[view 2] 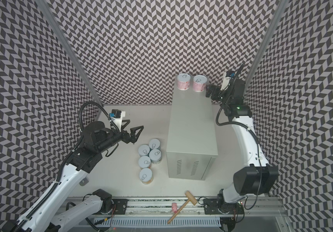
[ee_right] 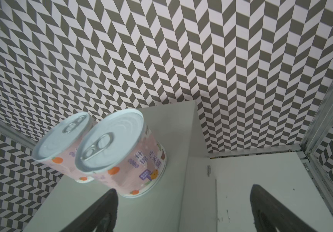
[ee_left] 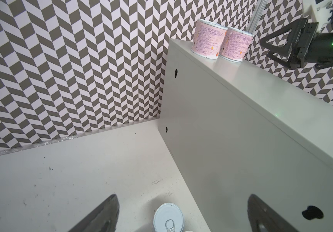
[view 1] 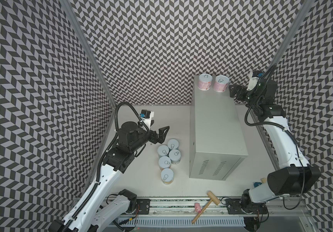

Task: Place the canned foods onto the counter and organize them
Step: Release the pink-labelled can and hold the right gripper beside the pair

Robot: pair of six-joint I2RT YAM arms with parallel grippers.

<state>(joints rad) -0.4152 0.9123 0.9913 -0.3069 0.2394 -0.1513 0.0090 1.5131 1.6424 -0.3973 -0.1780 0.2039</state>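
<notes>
Two pink canned foods (view 1: 204,82) (view 1: 221,84) stand upright side by side at the far end of the counter (view 1: 218,124), a tall light-grey metal box. My right gripper (view 1: 233,90) hovers open just right of them, holding nothing; in the right wrist view the nearer pink can (ee_right: 121,150) sits apart from the open right gripper (ee_right: 183,188). Several more cans (view 1: 168,158) cluster upright on the white floor left of the counter. My left gripper (view 1: 161,123) is open and empty above and behind that cluster; one can lid (ee_left: 168,218) shows below it.
A wooden mallet (view 1: 205,204) and a small pink toy (view 1: 197,207) lie on the front rail. Patterned walls close in the back and both sides. The counter's long top (view 2: 191,128) is bare in front of the pink cans.
</notes>
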